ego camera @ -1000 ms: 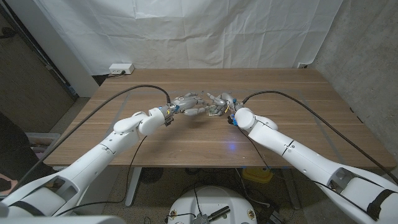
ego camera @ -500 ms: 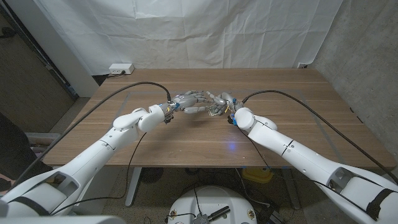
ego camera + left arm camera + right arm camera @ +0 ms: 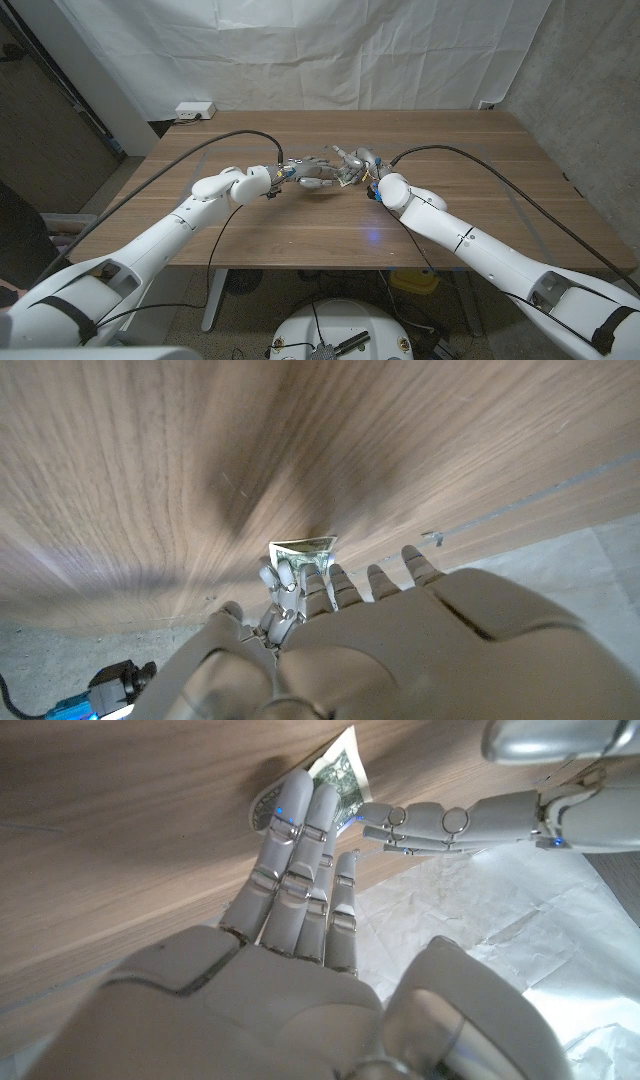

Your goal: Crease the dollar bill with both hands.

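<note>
The dollar bill (image 3: 344, 180) is above mid-table between my two hands; its green corner shows as the dollar bill (image 3: 303, 548) and the dollar bill (image 3: 341, 772). My right hand (image 3: 358, 163) has straight fingers (image 3: 292, 840) laid over the bill, holding it above the wood, thumb away from it. My left hand (image 3: 313, 171) reaches in from the other side with its fingers (image 3: 440, 820) stretched out, tips meeting the right hand's fingers at the bill's edge. Most of the bill is hidden under the fingers.
A white power box (image 3: 194, 110) sits at the table's far left corner. Black cables (image 3: 215, 145) run from both arms across the wooden table (image 3: 450, 150). A white cloth hangs behind.
My left hand has slid a little to the right, closing up against the right hand, and its forearm has swung farther from me. The right hand and bill stay put.
</note>
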Tool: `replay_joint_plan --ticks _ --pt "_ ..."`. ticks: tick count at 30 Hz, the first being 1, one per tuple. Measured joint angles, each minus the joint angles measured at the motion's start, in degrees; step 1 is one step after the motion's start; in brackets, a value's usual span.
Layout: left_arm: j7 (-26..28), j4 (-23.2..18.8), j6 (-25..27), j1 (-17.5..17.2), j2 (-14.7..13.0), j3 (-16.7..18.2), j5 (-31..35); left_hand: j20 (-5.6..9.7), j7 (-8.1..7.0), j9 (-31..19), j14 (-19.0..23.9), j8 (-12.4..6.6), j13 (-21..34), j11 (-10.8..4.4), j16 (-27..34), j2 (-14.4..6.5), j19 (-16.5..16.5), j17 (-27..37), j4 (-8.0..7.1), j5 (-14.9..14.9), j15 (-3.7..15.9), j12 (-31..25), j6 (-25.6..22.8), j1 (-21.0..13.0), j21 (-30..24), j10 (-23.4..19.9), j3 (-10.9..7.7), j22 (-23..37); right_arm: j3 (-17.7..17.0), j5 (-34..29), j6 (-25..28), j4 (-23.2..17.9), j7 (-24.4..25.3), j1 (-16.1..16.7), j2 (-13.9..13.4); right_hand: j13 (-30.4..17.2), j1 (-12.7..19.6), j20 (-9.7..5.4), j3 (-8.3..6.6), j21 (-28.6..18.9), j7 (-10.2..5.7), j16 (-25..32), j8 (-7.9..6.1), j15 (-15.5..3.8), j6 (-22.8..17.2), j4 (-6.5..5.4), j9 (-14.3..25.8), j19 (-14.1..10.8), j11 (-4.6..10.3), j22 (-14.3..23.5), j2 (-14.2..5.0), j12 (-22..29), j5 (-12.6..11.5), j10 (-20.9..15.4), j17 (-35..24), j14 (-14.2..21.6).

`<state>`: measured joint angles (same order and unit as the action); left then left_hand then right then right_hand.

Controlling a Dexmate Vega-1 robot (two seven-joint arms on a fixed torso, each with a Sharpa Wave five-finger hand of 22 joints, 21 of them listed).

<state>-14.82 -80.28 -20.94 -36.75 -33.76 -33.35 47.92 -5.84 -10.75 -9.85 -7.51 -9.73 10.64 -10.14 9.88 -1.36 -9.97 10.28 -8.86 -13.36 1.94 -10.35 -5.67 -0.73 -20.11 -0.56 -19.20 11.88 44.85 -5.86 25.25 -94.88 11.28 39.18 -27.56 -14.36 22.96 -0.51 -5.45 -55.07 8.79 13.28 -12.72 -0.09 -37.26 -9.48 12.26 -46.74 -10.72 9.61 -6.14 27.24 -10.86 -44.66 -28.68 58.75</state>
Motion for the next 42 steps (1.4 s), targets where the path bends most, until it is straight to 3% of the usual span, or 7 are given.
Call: replay_joint_plan --ticks 17,30,33,37,38,40,42 --pt "-3.0 4.3 -1.2 3.5 1.6 -3.1 0.9 0.31 -0.10 0.1 -2.0 0.03 -0.3 -1.21 0.0 -0.7 0.3 0.0 -0.63 -0.4 0.00 0.0 3.4 0.7 0.5 3.2 1.58 0.4 -0.1 -0.1 -1.0 1.7 0.0 -0.7 0.6 0.3 -1.4 0.00 0.16 0.7 0.00 0.2 0.00 0.00 0.0 -0.16 0.0 0.0 0.00 0.0 -0.34 -0.4 -0.4 0.0 -0.2 0.0" --pt "-5.2 5.6 -0.3 4.9 2.4 -4.7 2.2 0.30 0.25 0.1 -2.0 -0.47 -0.4 0.24 0.3 -0.7 0.3 0.0 -0.80 -0.7 0.00 -0.9 2.6 0.7 0.4 1.9 2.84 0.7 -0.1 -0.1 -2.1 2.8 0.1 -1.2 1.1 0.6 -1.7 0.20 0.35 1.0 -0.13 0.4 0.00 -0.01 -0.8 0.28 0.0 -0.2 0.00 0.1 -0.68 -1.0 -0.9 0.0 0.0 0.0" --pt "-5.2 5.7 -0.3 4.9 2.5 -4.8 2.2 0.30 0.25 0.1 -2.0 -0.42 -0.4 0.41 0.3 -0.7 0.3 0.0 -0.95 -0.7 0.00 -1.0 2.6 0.7 0.4 1.7 3.00 0.7 -0.2 -0.1 -2.7 2.8 0.7 -1.2 1.1 1.1 2.1 0.63 -2.91 2.0 -1.06 0.4 -0.25 -0.11 -1.7 3.54 -0.1 -0.6 0.09 0.1 -2.61 -1.8 -1.2 0.1 0.5 -0.5" --pt "-5.4 5.7 -0.1 5.0 2.6 -5.0 2.4 0.30 0.27 0.1 -2.0 -0.31 -0.4 0.13 0.8 -0.7 0.3 0.0 -0.78 -0.7 0.00 -1.1 2.6 0.7 0.4 1.4 3.32 0.6 -0.5 -0.8 -3.0 2.2 1.8 -0.8 1.0 1.2 12.9 1.47 -11.36 4.1 -3.19 0.2 -0.35 -0.72 -3.9 11.96 -0.3 0.2 2.02 0.1 -4.20 -3.4 -1.2 1.4 1.3 -3.6" --pt "-5.4 5.8 -0.1 5.1 2.6 -5.0 2.4 0.30 0.27 0.1 -2.0 -0.30 -0.4 0.13 0.8 -0.7 0.3 0.0 -0.78 -0.7 0.00 -1.1 2.6 0.7 0.4 1.4 3.32 0.6 -0.5 -1.2 -3.0 1.8 2.2 -0.7 1.0 1.0 14.8 1.43 -13.54 4.4 -3.98 0.0 -0.65 -0.95 -4.6 13.34 -0.3 0.4 2.45 0.1 -4.48 -3.7 -1.2 1.8 1.3 -4.4" --pt "-5.4 5.8 -0.1 5.1 2.7 -5.1 2.4 0.30 0.28 0.1 -2.0 -0.26 -0.4 0.19 0.8 -0.7 0.3 0.0 -0.78 -0.7 0.00 -1.1 2.6 0.7 0.4 1.3 3.32 0.6 -0.5 -1.9 -2.7 1.8 2.7 -0.7 1.0 0.7 17.6 0.83 -17.30 5.0 -5.45 0.0 -0.93 -1.77 -6.1 15.34 -0.3 1.0 2.99 0.1 -4.91 -3.8 -1.6 2.3 1.5 -5.3" --pt "-5.4 5.8 0.0 5.1 2.7 -5.1 2.5 0.30 0.29 0.1 -2.0 -0.32 -0.4 0.19 0.8 -0.7 0.3 0.0 -0.94 -0.7 0.00 -1.1 2.6 0.7 0.4 1.3 3.47 0.6 0.0 -3.2 -1.9 0.3 3.2 -0.6 0.7 0.6 19.3 0.28 -19.95 5.3 -6.13 -0.3 -1.27 -2.35 -7.4 16.41 -0.3 1.6 3.52 0.1 -5.06 -4.2 -1.9 1.8 1.6 -5.9"
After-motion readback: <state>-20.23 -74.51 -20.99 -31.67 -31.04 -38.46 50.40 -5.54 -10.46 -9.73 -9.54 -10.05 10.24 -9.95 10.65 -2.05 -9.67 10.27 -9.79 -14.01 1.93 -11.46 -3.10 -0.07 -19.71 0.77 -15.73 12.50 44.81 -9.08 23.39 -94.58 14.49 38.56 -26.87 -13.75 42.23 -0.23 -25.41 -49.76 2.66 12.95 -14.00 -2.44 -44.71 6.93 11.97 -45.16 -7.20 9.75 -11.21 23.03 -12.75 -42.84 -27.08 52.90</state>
